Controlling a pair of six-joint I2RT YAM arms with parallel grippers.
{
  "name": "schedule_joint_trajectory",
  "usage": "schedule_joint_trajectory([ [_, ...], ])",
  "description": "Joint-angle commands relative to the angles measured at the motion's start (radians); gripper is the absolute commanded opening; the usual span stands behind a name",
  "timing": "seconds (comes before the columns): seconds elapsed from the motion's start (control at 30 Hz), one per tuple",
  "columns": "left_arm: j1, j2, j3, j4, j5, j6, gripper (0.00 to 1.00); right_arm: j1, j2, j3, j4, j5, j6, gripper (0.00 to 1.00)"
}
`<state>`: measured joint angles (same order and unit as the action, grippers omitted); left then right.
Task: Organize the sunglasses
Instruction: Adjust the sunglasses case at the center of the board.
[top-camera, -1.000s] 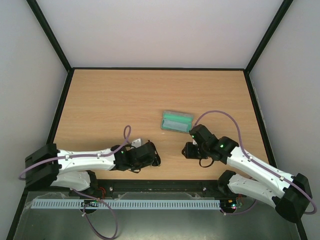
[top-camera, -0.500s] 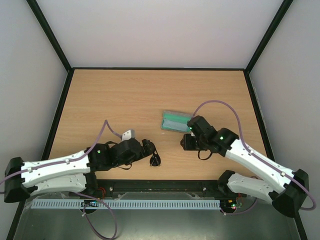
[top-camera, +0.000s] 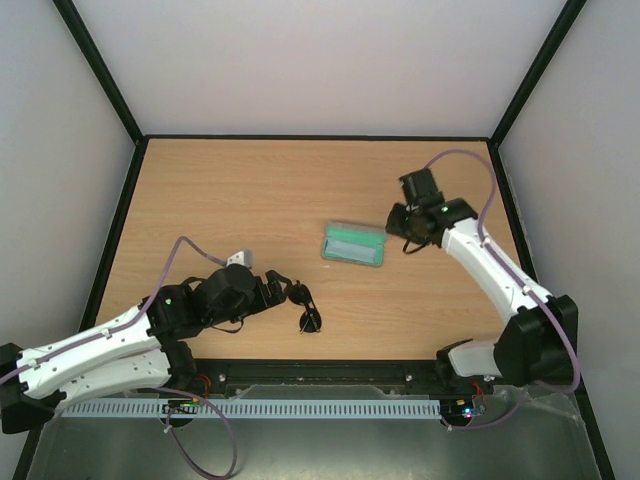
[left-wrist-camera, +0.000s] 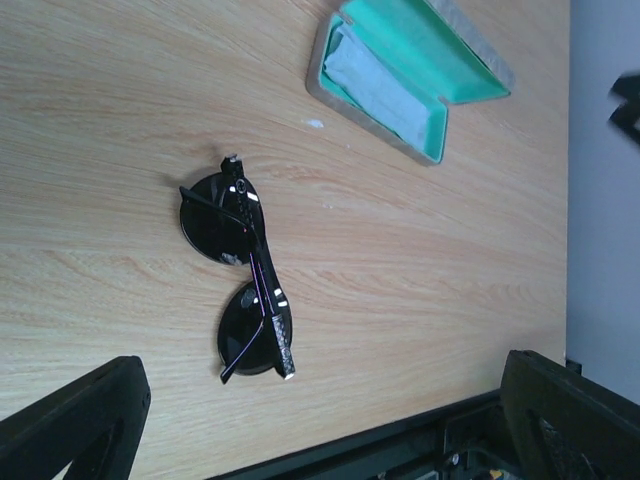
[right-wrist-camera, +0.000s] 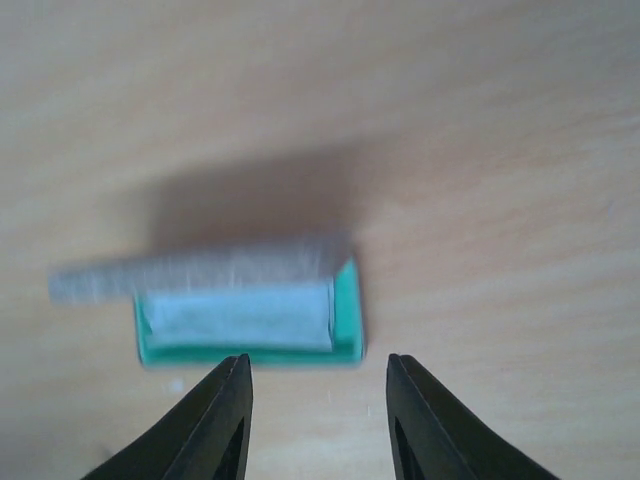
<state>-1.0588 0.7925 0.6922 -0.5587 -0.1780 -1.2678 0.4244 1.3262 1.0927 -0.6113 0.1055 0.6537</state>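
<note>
While the left gripper (top-camera: 283, 292) hangs low over the counter (top-camera: 230, 190), its jaws stand spread wide and hold nothing. Left wrist view: both fingers (left-wrist-camera: 85, 420) sit at the bottom corners of the frame, far apart.

Sunglasses (left-wrist-camera: 240, 280) lie flat on the counter just ahead of the gap between those fingers, touching neither. They are folded, with the thin arms crossing over the two dark round lenses. The pair lies roughly along the gripper's line of reach, one lens close to the fingertips and the other farther out.

Case (left-wrist-camera: 400, 85) lies beyond the sunglasses and off to this gripper's right, well apart from them. Its lid is open and the green lining shows. A pale cloth (left-wrist-camera: 370, 85) rests inside the tray.

Right gripper (top-camera: 398, 224) sits just beside the short end of the case, on the side away from the left gripper. Right wrist view is blurred. Its fingers (right-wrist-camera: 225, 420) are partly parted with nothing between them, only bare counter in the gap. The case lies just ahead of the fingertips, not touched. The grey lid stands on the far side and the green tray faces the gripper. One end of the case lines up with the gap, and the rest runs off to the gripper's left.

Seen from above, the case lies between the right gripper and the sunglasses, which are well apart from that gripper.
</note>
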Motion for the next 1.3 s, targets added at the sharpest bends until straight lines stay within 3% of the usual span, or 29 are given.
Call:
schedule_joint_trajectory([
  [0.0, 0.025, -0.024, -0.020, -0.018, 0.064, 0.066, 0.99, -0.136, 0.084, 0.094, 0.039, -0.028, -0.013, 0.40],
  [0.23, 0.052, -0.049, -0.028, -0.027, 0.096, 0.098, 0.99, -0.292, 0.334, 0.155, 0.188, -0.240, -0.013, 0.43],
  [0.57, 0.081, -0.116, -0.055, -0.062, 0.112, 0.096, 0.99, -0.307, 0.567, 0.228, 0.249, -0.359, 0.004, 0.37],
  [0.83, 0.086, -0.118, -0.073, -0.052, 0.121, 0.094, 0.99, -0.293, 0.533, 0.046, 0.356, -0.437, -0.001, 0.35],
  [1.27, 0.088, -0.113, -0.080, -0.049, 0.126, 0.088, 0.99, -0.223, 0.398, -0.152, 0.381, -0.390, -0.011, 0.35],
])
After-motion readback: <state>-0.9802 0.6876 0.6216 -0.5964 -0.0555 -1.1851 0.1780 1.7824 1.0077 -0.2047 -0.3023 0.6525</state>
